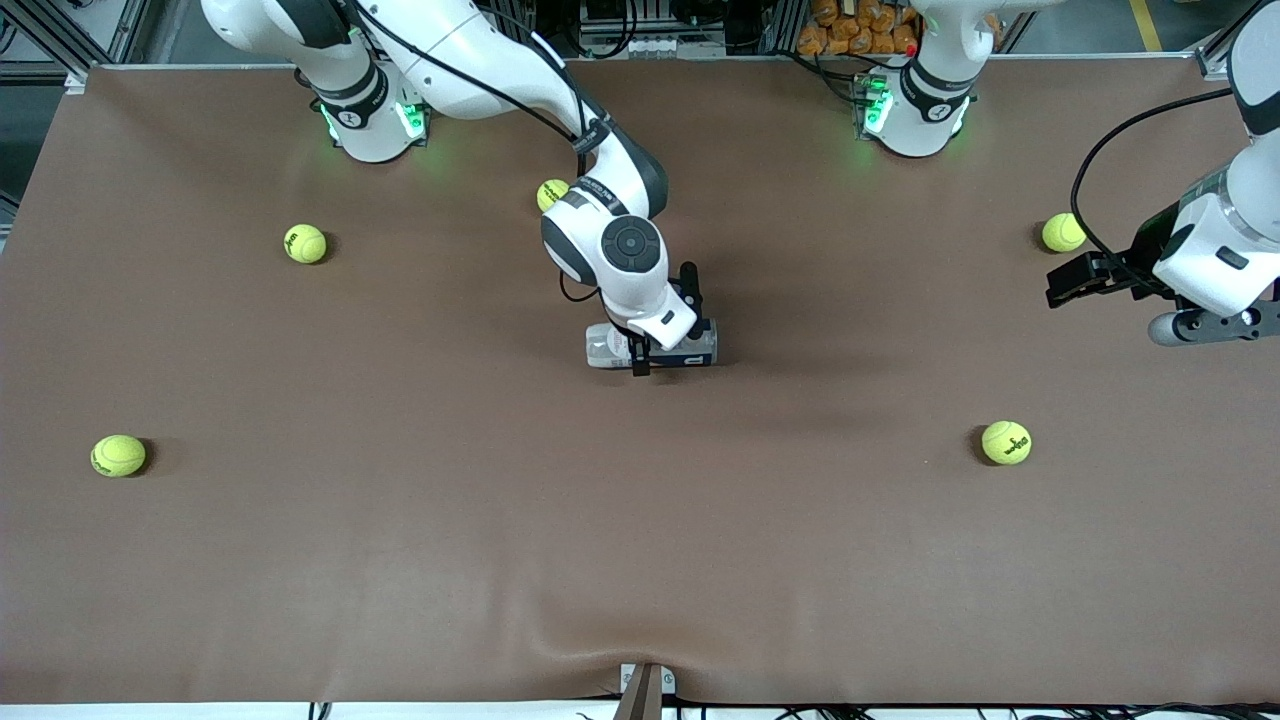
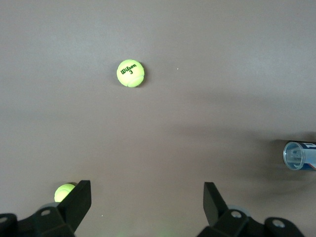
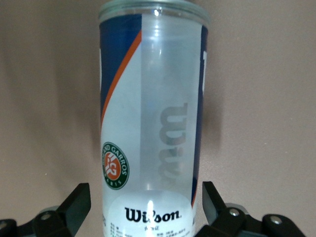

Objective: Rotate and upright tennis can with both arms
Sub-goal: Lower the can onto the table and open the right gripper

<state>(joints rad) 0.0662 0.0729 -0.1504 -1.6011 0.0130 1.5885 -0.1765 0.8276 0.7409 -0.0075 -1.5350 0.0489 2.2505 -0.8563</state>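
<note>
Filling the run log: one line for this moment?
tennis can: lying on table | right gripper: open, straddling can | left gripper: open, waiting

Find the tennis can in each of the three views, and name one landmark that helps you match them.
Front view: the tennis can lies on its side mid-table, under the right gripper.
Left wrist view: only its open end shows at the picture's edge.
Right wrist view: it fills the middle between the open fingers.
Shared landmark: the brown table.

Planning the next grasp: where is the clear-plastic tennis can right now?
The clear-plastic tennis can lies on its side mid-table on the brown table, between the open fingers of the right gripper, nearer the front camera than the yellow-green ball.
</note>
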